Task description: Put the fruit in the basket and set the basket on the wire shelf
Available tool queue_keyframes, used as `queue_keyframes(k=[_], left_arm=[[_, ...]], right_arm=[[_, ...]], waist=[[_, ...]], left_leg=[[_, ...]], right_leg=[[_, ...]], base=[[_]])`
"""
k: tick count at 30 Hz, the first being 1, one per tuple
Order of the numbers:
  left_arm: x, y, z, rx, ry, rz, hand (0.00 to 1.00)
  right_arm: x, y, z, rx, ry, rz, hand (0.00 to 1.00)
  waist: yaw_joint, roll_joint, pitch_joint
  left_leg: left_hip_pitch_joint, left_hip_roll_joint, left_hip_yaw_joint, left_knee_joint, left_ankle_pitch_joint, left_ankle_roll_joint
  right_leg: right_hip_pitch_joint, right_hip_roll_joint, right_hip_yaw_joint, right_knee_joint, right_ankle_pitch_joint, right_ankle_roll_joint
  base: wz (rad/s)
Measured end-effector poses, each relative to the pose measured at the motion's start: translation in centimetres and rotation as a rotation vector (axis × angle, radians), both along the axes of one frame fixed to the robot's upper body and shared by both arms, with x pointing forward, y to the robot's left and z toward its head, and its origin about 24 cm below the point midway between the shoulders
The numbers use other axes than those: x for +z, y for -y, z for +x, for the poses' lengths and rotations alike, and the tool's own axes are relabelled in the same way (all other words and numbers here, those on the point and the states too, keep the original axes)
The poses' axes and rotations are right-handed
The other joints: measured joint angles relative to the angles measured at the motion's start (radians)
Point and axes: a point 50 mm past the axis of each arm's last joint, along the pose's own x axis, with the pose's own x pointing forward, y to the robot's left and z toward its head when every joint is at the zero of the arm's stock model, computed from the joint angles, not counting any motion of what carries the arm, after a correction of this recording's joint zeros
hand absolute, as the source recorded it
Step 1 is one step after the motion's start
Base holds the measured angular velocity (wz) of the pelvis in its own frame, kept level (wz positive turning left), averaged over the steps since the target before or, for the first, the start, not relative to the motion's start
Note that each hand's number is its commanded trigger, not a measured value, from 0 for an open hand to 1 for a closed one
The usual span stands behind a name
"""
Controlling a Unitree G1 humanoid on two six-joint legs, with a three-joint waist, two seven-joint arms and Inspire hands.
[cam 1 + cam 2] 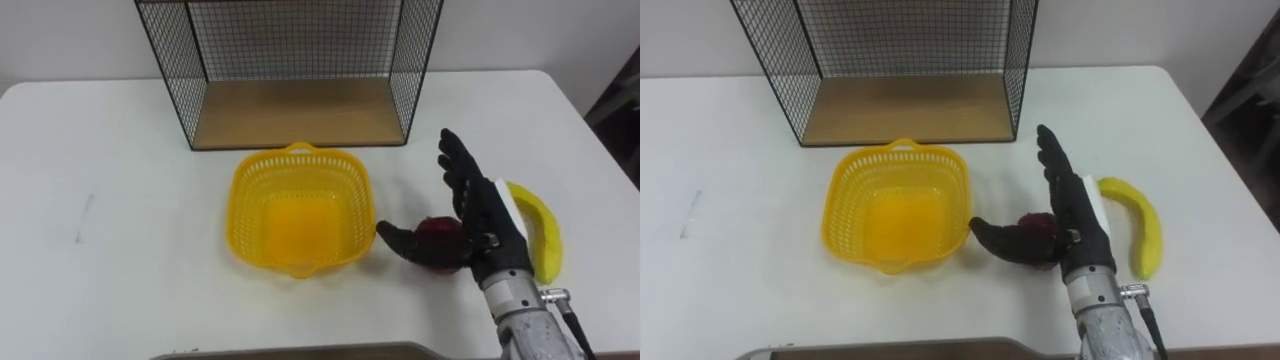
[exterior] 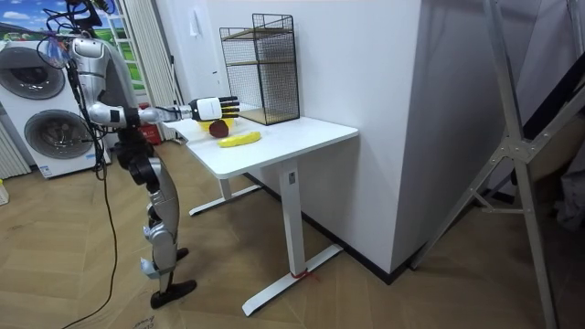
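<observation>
Framing the red apple (image 1: 437, 232) with the right robot hand (image 1: 485, 215) spread wide, ready to close. Just beside the yellow basket (image 1: 250, 190): short hop.

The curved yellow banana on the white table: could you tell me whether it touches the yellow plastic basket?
Apart. The right eye view shows the banana lying well right of the basket, with the right hand between them.

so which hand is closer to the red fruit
Right: the right hand brackets the red fruit, thumb on its left, palm on its right, fingers straight.
</observation>
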Motion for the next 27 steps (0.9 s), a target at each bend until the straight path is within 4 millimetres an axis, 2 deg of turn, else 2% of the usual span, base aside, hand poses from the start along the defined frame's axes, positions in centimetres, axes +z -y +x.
queue_keyframes(k=[14, 20, 24, 27], left_arm=[[0.0, -0.1, 0.1, -0.017, -0.011, -0.009, 0.00], [0.1, -0.6, 0.2, 0.004, 0.000, 0.005, 0.00], [0.2, -0.7, 0.2, 0.011, 0.001, 0.007, 0.00], [0.1, -0.7, 0.1, 0.014, -0.002, 0.008, 0.00]], right_arm=[[-0.4, 0.2, -0.3, -0.018, -0.019, 0.000, 0.00], [-1.4, 1.0, -0.5, -0.046, -0.041, -0.009, 0.00], [-3.5, 1.7, -1.7, -0.076, -0.160, -0.018, 0.00], [-3.7, 1.8, -1.9, -0.077, -0.163, -0.019, 0.00]], waist=[[-0.009, -0.003, -0.0012], [-0.014, -0.005, -0.0036], [-0.014, 0.000, -0.0019], [-0.015, 0.004, -0.0023]], left_leg=[[-0.002, 0.000, -0.001, 0.000, 0.000, 0.000], [0.005, 0.000, -0.003, 0.001, 0.000, 0.000], [0.004, 0.000, -0.003, 0.000, 0.000, 0.000], [0.004, 0.000, -0.004, 0.000, 0.000, 0.000]], right_leg=[[0.002, -0.001, -0.003, -0.010, 0.000, 0.000], [0.015, 0.000, -0.004, -0.019, 0.002, 0.000], [0.015, 0.000, -0.004, -0.018, 0.002, 0.000], [0.015, 0.000, -0.006, -0.016, 0.002, 0.000]], base=[[0.00], [0.00], [0.00], [0.00]])
